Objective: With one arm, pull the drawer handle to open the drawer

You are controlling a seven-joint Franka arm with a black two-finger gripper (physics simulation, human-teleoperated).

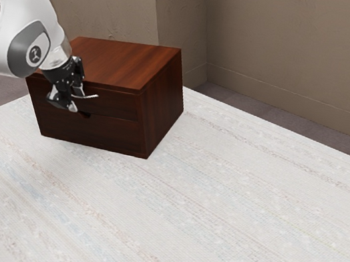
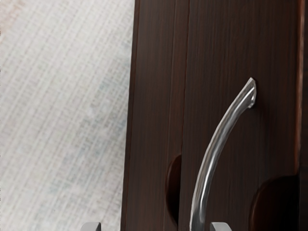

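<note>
Handle: silver bow, long axis level across drawer front | cabinet: on desk, exterior view's left | gripper: released, fingers straddling handle

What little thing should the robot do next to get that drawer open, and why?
Probably close the gripper on the silver handle. In the wrist view the handle runs between the two fingertips, which stand apart, so nothing grips it yet. The drawer looks shut, so pulling should wait for a firm grip.
</note>
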